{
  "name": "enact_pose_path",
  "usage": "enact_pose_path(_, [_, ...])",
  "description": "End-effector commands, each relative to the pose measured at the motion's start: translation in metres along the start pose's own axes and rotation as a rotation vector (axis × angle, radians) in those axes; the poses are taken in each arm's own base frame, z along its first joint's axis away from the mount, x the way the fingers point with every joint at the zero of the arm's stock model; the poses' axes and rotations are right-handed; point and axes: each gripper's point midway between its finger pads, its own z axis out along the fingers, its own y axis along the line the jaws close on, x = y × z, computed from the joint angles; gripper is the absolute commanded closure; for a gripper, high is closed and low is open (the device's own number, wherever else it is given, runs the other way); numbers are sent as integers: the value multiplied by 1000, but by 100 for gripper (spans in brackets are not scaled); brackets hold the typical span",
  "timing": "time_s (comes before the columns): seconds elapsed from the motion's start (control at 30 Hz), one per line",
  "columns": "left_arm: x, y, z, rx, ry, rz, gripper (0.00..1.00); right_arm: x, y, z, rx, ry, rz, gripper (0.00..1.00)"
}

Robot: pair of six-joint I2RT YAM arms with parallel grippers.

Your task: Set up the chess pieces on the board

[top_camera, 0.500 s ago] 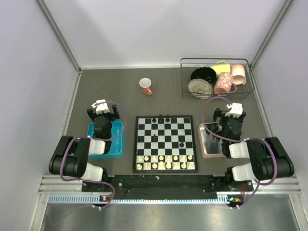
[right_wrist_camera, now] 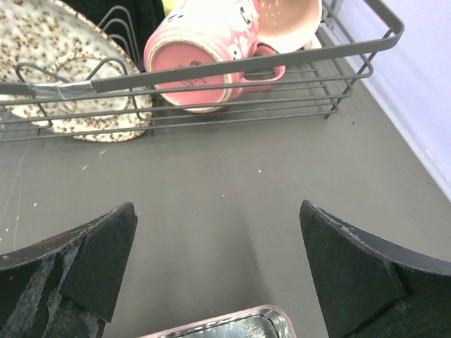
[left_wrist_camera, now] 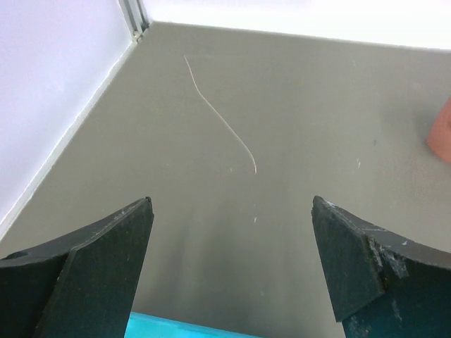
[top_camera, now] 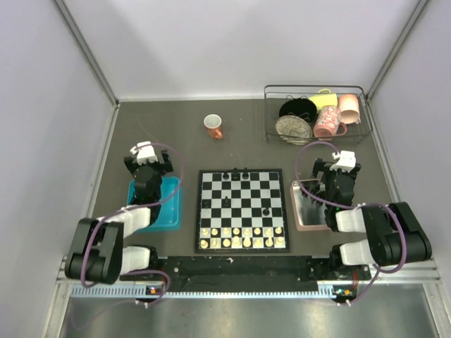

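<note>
**Left side.** The left fingers (left_wrist_camera: pixel 91 267) are standing spread wide and grasping nothing. They are hovering over the far edge of the teal tray (top_camera: pixel 169 213), which is sitting toward the desk's left edge. Whether any piece is lying in that tray cannot be told, as the arm is covering most of it.

**Centre.** The board (top_camera: pixel 243 171) is lying flat near the desk's near edge, its sides running square to that edge. Three of the chess pieces (top_camera: pixel 235 172) are standing along the board's far edge. A fourth black piece (top_camera: pixel 266 210) is standing alone toward the board's right edge, several rows out of line. The cream-white figures (top_camera: pixel 243 236) are filling the two rows at the near edge.

**Orientation.** The black pieces appear to be standing upright, long axis vertical, heads pointing up. At this size the view is not confirming which piece is which.

**Handling, as judged.** Each piece is likely handling as light, rigid and, being glossy, slippery. The narrow waist above the base is looking the safest hold, taken from directly above. A knock is likely tipping neighbours.

**Right side.** The pink tray (top_camera: pixel 303 215) is sitting just beside the board's right edge. The right fingers (right_wrist_camera: pixel 352 274) are likewise released and carrying nothing, hovering over that tray's far edge.
</note>
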Motion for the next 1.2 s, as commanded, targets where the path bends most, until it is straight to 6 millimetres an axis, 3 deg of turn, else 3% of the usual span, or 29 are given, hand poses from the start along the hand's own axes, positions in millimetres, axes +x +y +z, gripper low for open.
enact_pose_path(0.0, [-34, 5, 3, -77, 82, -120, 2, -26, -7, -2, 32, -51, 18, 1])
enact_pose_path(0.07, [-51, -8, 8, -33, 105, -145, 2, -39, -8, 1, 48, -27, 46, 1])
enact_pose_path(0.1, [-51, -12, 8, -16, 131, -140, 2, -32, -10, -4, 63, 50, 56, 1])
enact_pose_path(0.13, [-41, -13, 4, -20, 195, -129, 2, -54, -13, 1, 94, 32, 83, 1])
enact_pose_path(0.2, [-47, -19, 2, -14, 197, -154, 2, -67, -17, 0, 133, 76, 115, 1])
enact_pose_path(0.33, [-54, -20, -12, -17, 198, -206, 2, -100, 0, -6, 46, 183, 143, 1])
enact_pose_path(0.4, [-65, -31, -19, 37, 194, -289, 1, -110, 7, -9, 12, 188, 187, 1])
enact_pose_path(0.53, [-79, -52, -35, 161, 239, -353, 2, -140, 6, -19, 36, 185, 302, 1])
enact_pose_path(0.57, [-91, -55, -37, 183, 225, -365, 2, -138, 7, -23, 33, 212, 303, 1])
enact_pose_path(0.63, [-91, -57, -43, 200, 255, -359, 2, -154, 14, -26, -14, 205, 311, 1])
enact_pose_path(0.87, [-97, -47, -55, 137, 239, -479, 2, -171, 29, -36, -112, 204, 344, 1])
enact_pose_path(0.93, [-99, -57, -60, 201, 244, -482, 2, -172, 38, -39, -165, 220, 350, 1])
enact_pose_path(0.97, [-104, -76, -68, 322, 256, -473, 2, -171, 42, -39, -181, 234, 350, 1])
enact_pose_path(1.17, [-113, -81, -88, 347, 232, -389, 5, -169, 72, -47, -281, 333, 365, 8])
